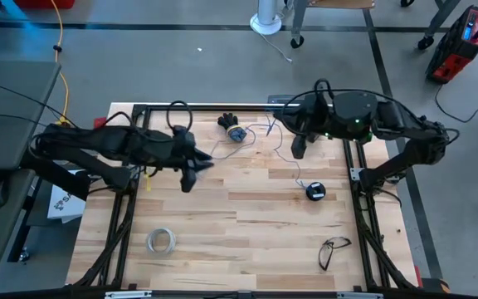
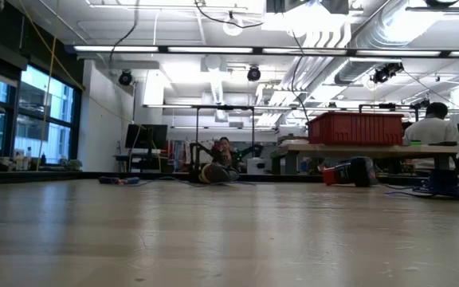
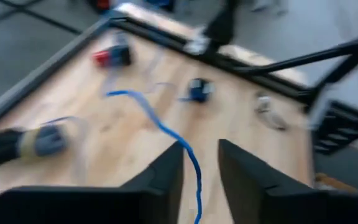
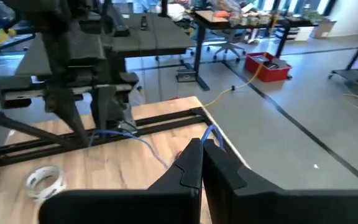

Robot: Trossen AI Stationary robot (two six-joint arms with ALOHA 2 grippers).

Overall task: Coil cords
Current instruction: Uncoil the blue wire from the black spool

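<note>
The cord is a thin bluish wire (image 1: 294,170) lying loosely over the far half of the wooden table, with its small dark spool (image 1: 315,191) resting flat on the boards right of centre. My left gripper (image 1: 196,170) hovers above the table's left-centre. It is open, and the wire (image 3: 160,124) runs up between its fingers (image 3: 166,171). The spool (image 3: 197,90) lies ahead of it. My right gripper (image 1: 298,149), above the far right part, is shut on the wire (image 4: 143,142). My left gripper has the wire (image 3: 194,174) passing through the gap between its open fingers; whether it touches either finger I cannot tell. My right gripper pinches the wire (image 4: 212,133) at its fingertips. The wire leaves them and sags slack through the air toward the left arm.
A black-and-grey bundle (image 1: 232,129) lies near the table's far edge, and a small red-and-blue object (image 3: 110,56) lies by the black frame rail. A whitish tape ring (image 1: 161,241) sits near left and a pair of glasses (image 1: 332,251) near right. A yellow cable (image 1: 60,50) crosses the floor.
</note>
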